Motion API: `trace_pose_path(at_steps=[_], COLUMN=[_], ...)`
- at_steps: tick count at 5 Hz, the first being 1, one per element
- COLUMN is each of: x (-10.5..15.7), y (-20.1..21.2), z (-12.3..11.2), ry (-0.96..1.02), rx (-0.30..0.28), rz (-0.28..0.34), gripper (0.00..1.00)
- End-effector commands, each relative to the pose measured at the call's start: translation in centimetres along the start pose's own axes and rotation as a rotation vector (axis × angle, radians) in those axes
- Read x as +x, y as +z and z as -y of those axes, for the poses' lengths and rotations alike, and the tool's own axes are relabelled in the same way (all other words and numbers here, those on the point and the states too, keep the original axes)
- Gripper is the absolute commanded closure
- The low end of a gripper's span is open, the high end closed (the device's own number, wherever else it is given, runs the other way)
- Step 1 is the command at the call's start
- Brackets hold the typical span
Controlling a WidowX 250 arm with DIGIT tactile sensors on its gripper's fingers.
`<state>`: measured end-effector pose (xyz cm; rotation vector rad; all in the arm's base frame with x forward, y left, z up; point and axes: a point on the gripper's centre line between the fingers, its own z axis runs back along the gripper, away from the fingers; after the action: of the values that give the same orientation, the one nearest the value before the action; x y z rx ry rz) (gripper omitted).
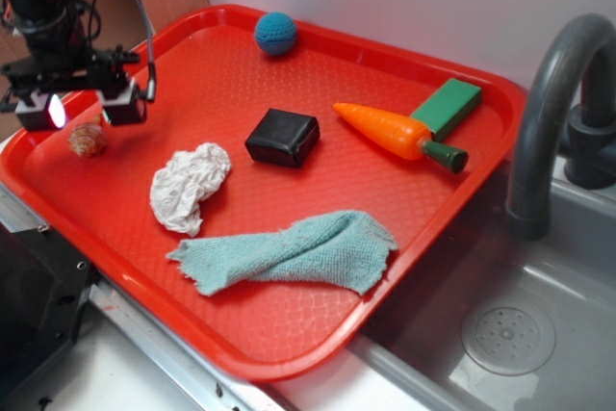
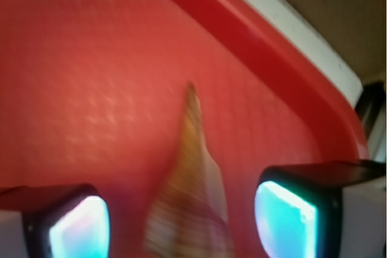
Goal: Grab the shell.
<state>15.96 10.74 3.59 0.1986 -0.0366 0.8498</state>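
Gripper (image 1: 85, 111): jaws spread wide, empty, hovering near red tray's (image 1: 318, 334) left rim; bare tray floor alongside. Shell (image 1: 88, 140): directly below, between fingertips (image 2: 284, 219).

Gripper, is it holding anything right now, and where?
Nothing held. The gripper is open, with the shell lying between its fingers on the tray.
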Motion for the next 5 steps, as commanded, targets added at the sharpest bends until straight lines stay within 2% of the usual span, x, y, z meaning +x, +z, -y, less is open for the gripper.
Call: trace_pose_path(at_steps=[1, 2, 4, 5], x=[-0.41, -0.36, -0.97, -0.76], y=[-1.68, -2.39, -2.51, -1.65], z=[-0.47, -0.46, -0.83, -0.65], ry=[-0.020, 0.001, 0.021, 0.042], rx=[0.021, 0.026, 0.018, 0.007], rz=[0.069, 0.090, 0.091, 0.121], gripper=[0.00, 1.00, 1.00, 1.00])
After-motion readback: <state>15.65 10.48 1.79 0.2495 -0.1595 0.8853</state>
